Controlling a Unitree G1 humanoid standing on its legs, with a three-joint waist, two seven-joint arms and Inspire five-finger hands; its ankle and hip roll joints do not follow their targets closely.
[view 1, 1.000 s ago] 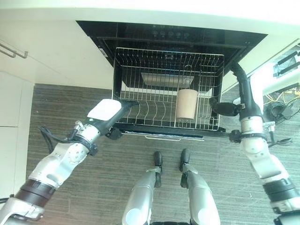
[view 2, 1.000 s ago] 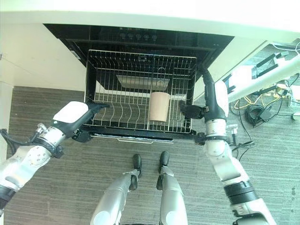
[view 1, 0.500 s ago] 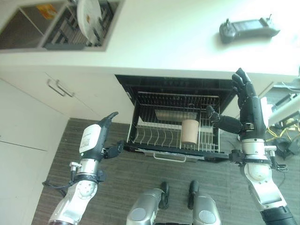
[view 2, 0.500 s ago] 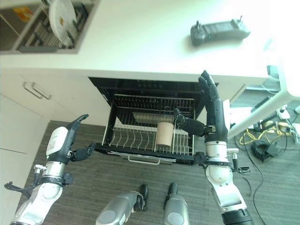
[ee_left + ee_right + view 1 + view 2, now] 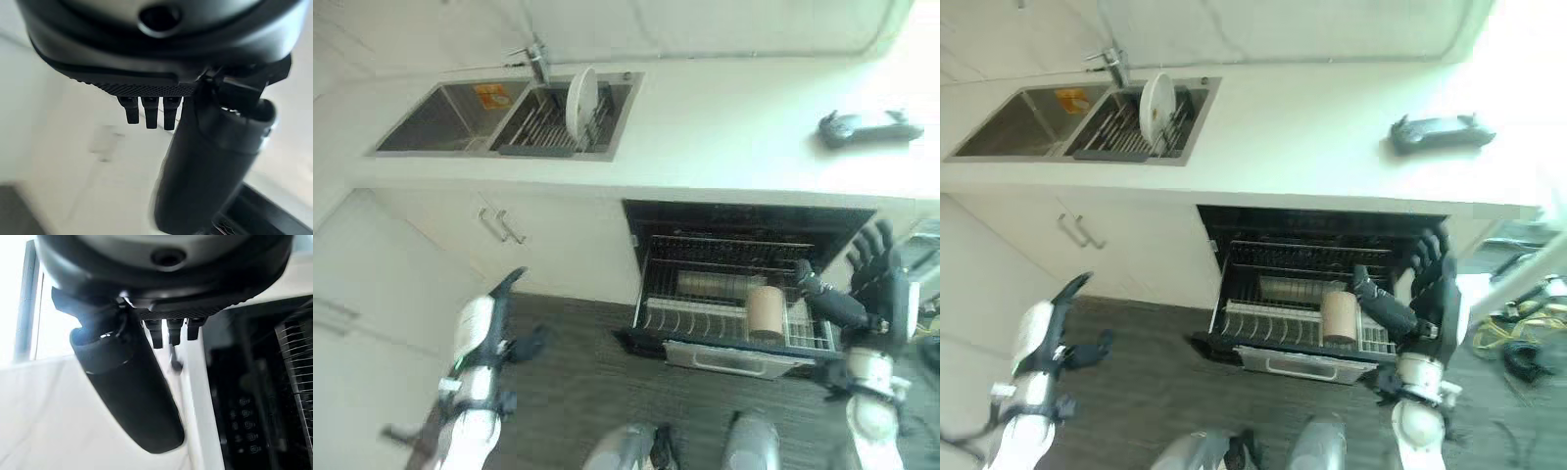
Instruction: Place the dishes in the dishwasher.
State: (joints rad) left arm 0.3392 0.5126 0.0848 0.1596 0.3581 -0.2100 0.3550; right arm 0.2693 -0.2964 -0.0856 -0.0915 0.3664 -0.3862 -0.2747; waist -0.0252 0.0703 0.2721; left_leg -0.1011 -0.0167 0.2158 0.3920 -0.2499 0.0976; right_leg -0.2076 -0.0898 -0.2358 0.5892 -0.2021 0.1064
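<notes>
The dishwasher point(image 5: 744, 217) stands open under the counter with its wire rack point(image 5: 1273, 333) pulled out. A beige cup point(image 5: 766, 311) stands upright in the rack's right half. A white plate point(image 5: 580, 101) stands on edge in the dish rack inside the sink's right basin. My left hand point(image 5: 480, 333) hangs over the floor, well left of the dishwasher, fingers straight and holding nothing; its own view shows its thumb point(image 5: 205, 166) and fingers extended. My right hand point(image 5: 1435, 289) is raised at the rack's right side, open and empty, likewise in its own view point(image 5: 127, 387).
A double sink point(image 5: 440, 117) with a tap point(image 5: 1111, 64) is set in the white counter point(image 5: 1283, 127) at the left. A dark handheld controller point(image 5: 867, 125) lies on the counter at the right. White cabinet doors with a bar handle point(image 5: 499, 225) stand left of the dishwasher.
The camera has swung upward, so the counter, sink and plate now show. The right hand has risen beside the rack; the left hand now sits far to its left.
</notes>
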